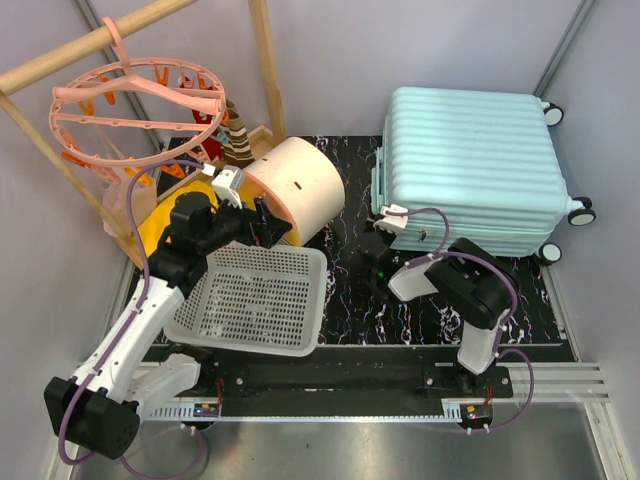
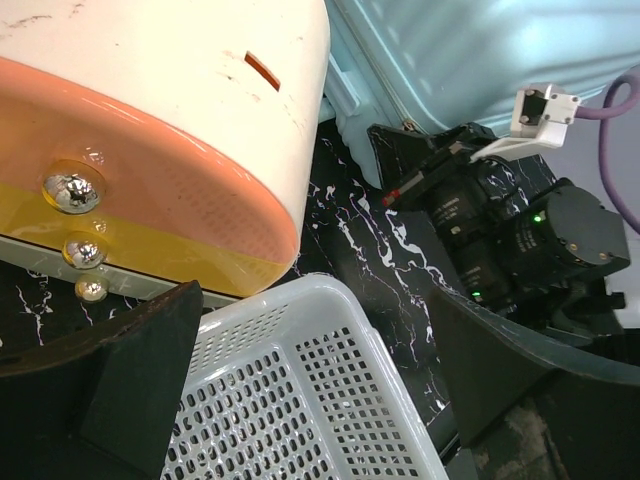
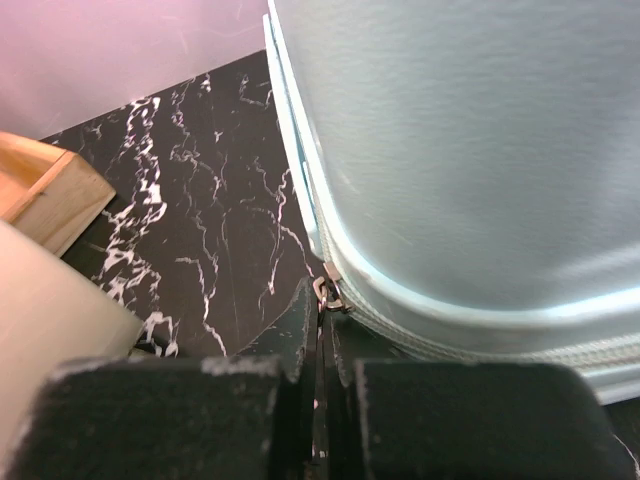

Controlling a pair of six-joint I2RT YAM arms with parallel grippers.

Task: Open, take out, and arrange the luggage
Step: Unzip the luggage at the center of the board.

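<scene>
The luggage (image 1: 470, 170) lies flat and closed on the black marbled mat, a pale mint ribbed hard shell at the back right. My right gripper (image 1: 378, 245) is at its near-left corner. In the right wrist view the fingers (image 3: 305, 320) are pressed together on the metal zipper pull (image 3: 328, 292) at the rounded corner of the luggage (image 3: 460, 150). My left gripper (image 1: 265, 222) hovers open over the far edge of the white basket (image 1: 250, 295). In the left wrist view its jaws (image 2: 315, 330) stand wide with nothing between them.
A cream-and-orange drawer box (image 1: 300, 180) sits left of the luggage, close to the left gripper. A pink hanger rack (image 1: 135, 100) hangs from wooden poles at the back left. The basket's rim (image 2: 330, 290) lies just under the left jaws. Grey walls close in both sides.
</scene>
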